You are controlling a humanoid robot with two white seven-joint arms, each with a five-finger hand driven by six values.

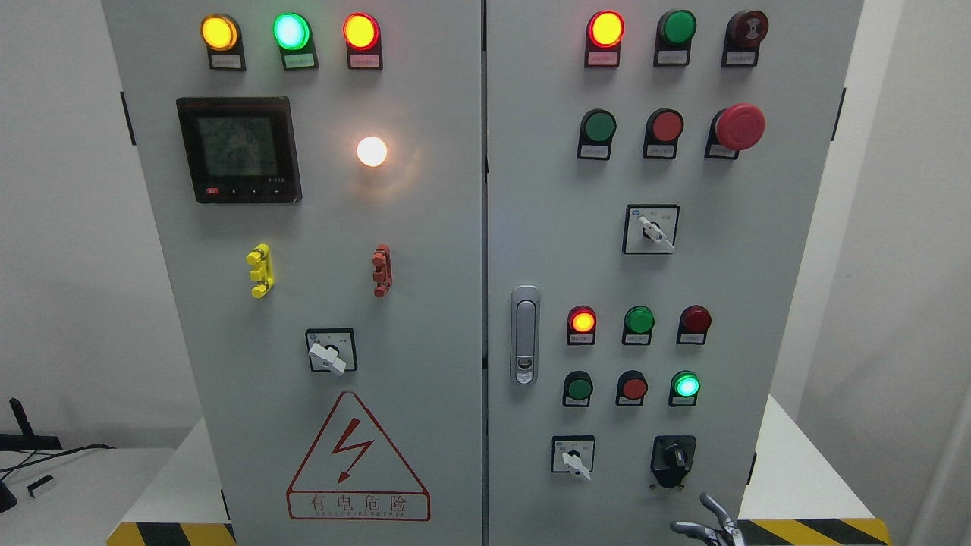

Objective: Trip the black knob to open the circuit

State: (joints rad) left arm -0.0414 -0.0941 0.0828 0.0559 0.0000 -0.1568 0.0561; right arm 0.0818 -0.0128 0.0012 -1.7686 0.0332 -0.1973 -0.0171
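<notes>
Even, bright, diffuse light covers the grey cabinet (485,250), with few hard shadows. Left of its centre seam, a white lamp (372,151) is blown out, spilling a warm halo onto the panel around it (no detail inside). The cabinet's sides lean inward toward the bottom. Focus is sharp throughout.
</notes>
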